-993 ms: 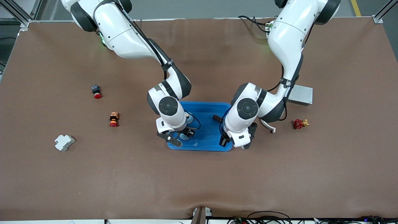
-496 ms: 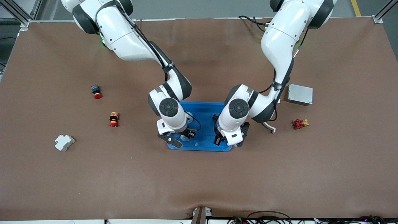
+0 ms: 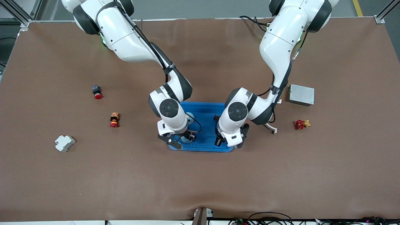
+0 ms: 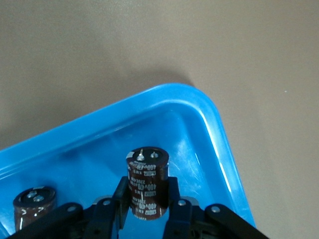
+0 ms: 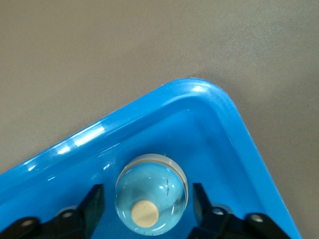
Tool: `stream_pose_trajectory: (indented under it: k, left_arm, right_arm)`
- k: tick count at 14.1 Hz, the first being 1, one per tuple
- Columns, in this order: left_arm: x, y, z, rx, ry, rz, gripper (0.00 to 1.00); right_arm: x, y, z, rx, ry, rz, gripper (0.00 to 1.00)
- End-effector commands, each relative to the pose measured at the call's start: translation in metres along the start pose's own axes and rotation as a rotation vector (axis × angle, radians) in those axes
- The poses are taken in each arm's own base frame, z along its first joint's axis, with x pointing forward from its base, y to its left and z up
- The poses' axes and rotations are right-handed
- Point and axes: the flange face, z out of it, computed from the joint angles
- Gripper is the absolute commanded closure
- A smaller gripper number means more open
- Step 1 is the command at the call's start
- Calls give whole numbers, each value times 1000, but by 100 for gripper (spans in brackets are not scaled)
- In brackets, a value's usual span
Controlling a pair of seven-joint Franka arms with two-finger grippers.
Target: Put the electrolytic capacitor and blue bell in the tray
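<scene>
- Tray [image 3: 206, 109], rigid blue plastic, sits mid-table; both items are inside it
- Blue bell [image 5: 151, 193]: smooth, rounded dome, likely slippery; right gripper [image 5: 147, 206] straddles it, fingers apart, not touching
- Electrolytic capacitor [image 4: 147, 181]: stiff, light cylinder; left gripper [image 4: 148, 206] pinches its sides low, upright over a tray corner

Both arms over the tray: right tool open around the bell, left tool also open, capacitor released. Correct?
Not quite. In the left wrist view the left tool is shut on the capacitor, over the tray. The right tool does stand open around the bell.
</scene>
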Motion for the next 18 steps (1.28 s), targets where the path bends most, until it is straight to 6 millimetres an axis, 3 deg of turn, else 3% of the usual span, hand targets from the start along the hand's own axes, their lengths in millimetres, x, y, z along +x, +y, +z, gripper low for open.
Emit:
stream_pose_trajectory:
  k: [1, 4, 6, 7, 8, 9, 12, 15, 18]
  left_arm:
    - [-1, 3, 5, -12, 23, 2, 100]
    - [-2, 3, 4, -13, 25, 6, 97]
    - [-1, 3, 5, -12, 27, 6, 81]
    - [-1, 3, 5, -12, 27, 7, 65]
    - [0, 3, 4, -14, 28, 6, 26]
    - [0, 4, 3, -15, 27, 7, 0]
    - [7, 7, -7, -22, 41, 0, 0]
    - [15, 10, -33, -5, 57, -8, 0]
    - [25, 8, -64, 52, 79, -12, 0]
  right_arm:
    - [2, -5, -1, 8, 16, 10, 0]
    - [9, -4, -8, 8, 22, 5, 0]
    - [20, -1, -19, -1, 25, -18, 0]
    - [23, 3, -22, -27, 10, -43, 0]
    - [35, 5, -37, -44, 3, -70, 0]
    - [59, 17, -53, -68, -21, -93, 0]
    - [120, 52, -96, -108, -76, -203, 0]
    - [172, 90, -143, -83, -55, -330, 0]
    - [217, 136, -156, -97, -69, -380, 0]
